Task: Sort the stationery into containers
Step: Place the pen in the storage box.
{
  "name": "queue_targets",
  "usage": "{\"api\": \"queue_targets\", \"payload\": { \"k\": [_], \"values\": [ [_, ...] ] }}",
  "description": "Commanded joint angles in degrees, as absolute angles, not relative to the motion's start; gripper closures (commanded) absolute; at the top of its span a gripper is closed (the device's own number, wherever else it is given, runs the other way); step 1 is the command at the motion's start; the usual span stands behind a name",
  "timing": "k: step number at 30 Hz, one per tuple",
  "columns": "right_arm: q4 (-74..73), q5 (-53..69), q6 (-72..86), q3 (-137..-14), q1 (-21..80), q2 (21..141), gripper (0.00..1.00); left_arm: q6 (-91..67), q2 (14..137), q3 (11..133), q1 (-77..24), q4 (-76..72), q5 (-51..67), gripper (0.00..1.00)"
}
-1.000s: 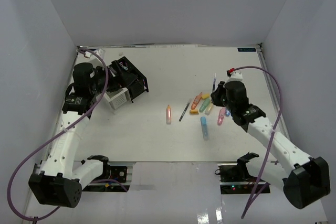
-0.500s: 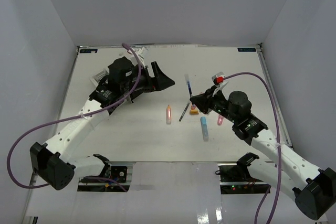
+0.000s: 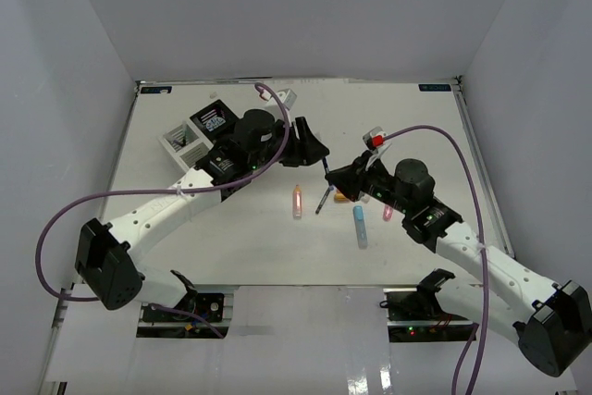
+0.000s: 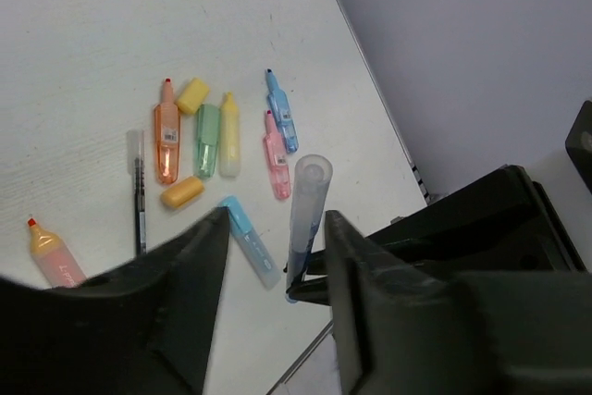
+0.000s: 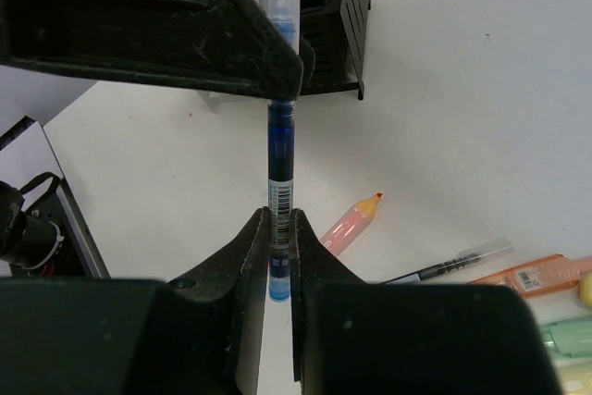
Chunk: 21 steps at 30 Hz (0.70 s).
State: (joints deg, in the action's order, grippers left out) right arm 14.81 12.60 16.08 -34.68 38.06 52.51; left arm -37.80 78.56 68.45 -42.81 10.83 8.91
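My right gripper [image 5: 279,219] is shut on the lower end of a blue pen [image 5: 280,150], held above the table [image 3: 259,238]. The pen [image 4: 305,219] stands between the fingers of my left gripper [image 4: 277,219], which is open around its clear cap, with a gap on the left side. Both grippers meet mid-table [image 3: 326,166]. The containers [image 3: 199,131], black and white slatted compartments, stand at the back left. Highlighters lie loose below: orange [image 4: 166,131], green [image 4: 207,141], yellow [image 4: 229,131], blue [image 4: 282,117], pink [image 4: 276,154], light blue [image 4: 250,242].
A peach highlighter [image 3: 297,201] and a thin black pen [image 3: 321,201] lie near the table's middle. Two loose caps, yellow [image 4: 192,94] and orange [image 4: 181,191], sit among the highlighters. White walls close in the table on three sides.
My left arm swung from the containers to mid-table and its jaws narrowed around the pen's cap. My right arm lifted the pen and carried it left towards the left gripper.
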Motion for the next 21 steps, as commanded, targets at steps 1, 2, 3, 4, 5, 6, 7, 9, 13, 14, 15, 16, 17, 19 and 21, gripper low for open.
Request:
{"api": "queue_targets", "payload": {
  "k": [1,2,3,4,5,6,7,9,13,14,15,16,17,19,21],
  "values": [
    [18.63,13.09,16.0,-34.63,38.58,53.0,0.92,-36.39,78.75,71.28,-43.42,8.61,6.59,0.45],
    [18.63,13.1,16.0,-34.54,38.58,53.43,0.92,-36.3,79.01,71.37,-43.5,8.35,6.59,0.54],
    [18.63,13.1,16.0,-34.54,38.58,53.61,0.92,-36.04,79.36,71.37,-43.59,8.26,6.59,0.6],
    [18.81,13.01,16.0,-34.37,38.58,53.7,0.92,-35.77,79.37,71.28,-43.68,8.17,6.5,0.65],
    [18.81,12.83,16.08,-34.28,38.58,53.88,0.92,-35.68,79.54,71.28,-43.68,8.17,6.42,0.74],
    [18.9,12.75,16.0,-34.28,38.58,53.96,0.92,-35.42,79.45,71.11,-43.77,8.0,6.42,0.78],
    [18.9,12.14,16.0,-34.19,38.67,53.96,0.91,-35.25,79.45,70.84,-43.86,7.91,6.33,0.83],
    [19.33,11.34,15.91,-33.75,38.58,53.96,0.81,-34.63,79.37,70.49,-43.77,7.56,5.98,0.95],
    [19.16,8.97,15.82,-33.4,38.58,53.88,0.45,-33.4,78.75,68.91,-43.86,7.38,4.05,1.0],
    [18.73,8.53,15.73,-33.66,38.58,53.96,0.28,-32.96,78.4,68.73,-43.86,7.82,1.87,1.0],
    [17.42,7.83,15.73,-33.92,38.58,53.88,0.22,-32.52,78.14,68.73,-43.77,8.43,0.63,1.0],
    [16.45,5.91,15.73,-34.27,38.58,53.96,0.17,-31.3,77.96,68.73,-43.86,9.05,-2.52,1.0],
    [13.91,4.76,15.73,-35.15,38.58,54.05,0.08,-30.51,77.52,69.17,-43.86,10.97,-7.77,1.0],
    [11.09,1.34,15.56,-36.03,38.58,54.31,0.04,-28.66,77.34,70.04,-43.68,13.26,-14.47,1.0],
    [7.93,-1.48,15.47,-37.34,38.58,54.49,0.02,-25.59,77.26,71.98,-42.9,16.95,-23.59,1.0]
  ]
}}
